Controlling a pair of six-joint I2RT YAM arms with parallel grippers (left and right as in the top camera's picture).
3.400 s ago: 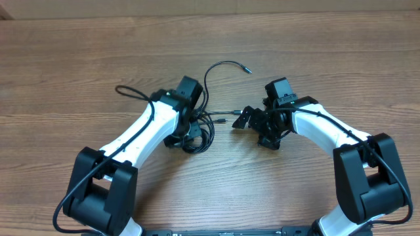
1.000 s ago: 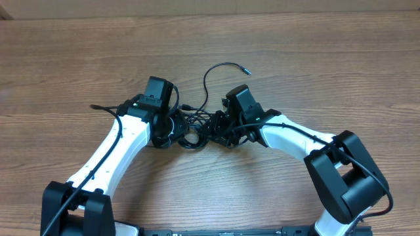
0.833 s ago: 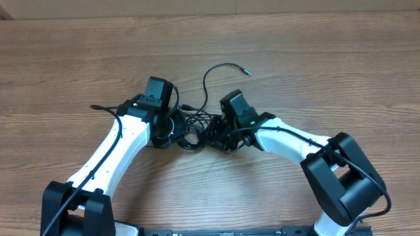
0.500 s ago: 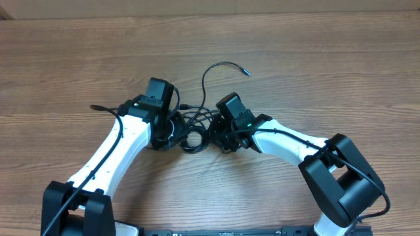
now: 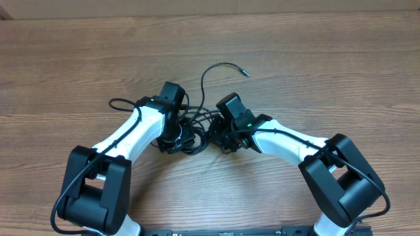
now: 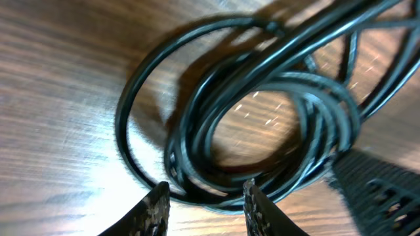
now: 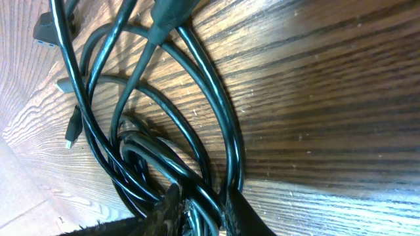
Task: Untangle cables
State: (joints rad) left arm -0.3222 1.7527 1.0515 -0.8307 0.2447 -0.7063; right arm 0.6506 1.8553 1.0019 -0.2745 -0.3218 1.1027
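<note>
The cables (image 5: 195, 126) lie as a tangled black coil on the wooden table, between my two grippers. One loose end with a small plug (image 5: 246, 73) arcs away toward the back. My left gripper (image 5: 176, 139) hangs over the coil's left side. In the left wrist view it (image 6: 207, 200) stands open, with bare wood between its fingertips (image 6: 157, 208) and the looped cables (image 6: 289, 52) just beyond them. My right gripper (image 5: 216, 137) is at the coil's right side. In the right wrist view it (image 7: 203, 213) is shut on several strands of the cables (image 7: 230, 131).
A thicker black wire (image 5: 121, 101) loops out from the left arm onto the table. The table's far edge (image 5: 210, 13) runs along the top of the overhead view. Small plug ends (image 7: 69, 134) lie beside the coil.
My left gripper has opened and is in nearly the same place over the coil. My right gripper has slid left into the coil and closed on its strands.
</note>
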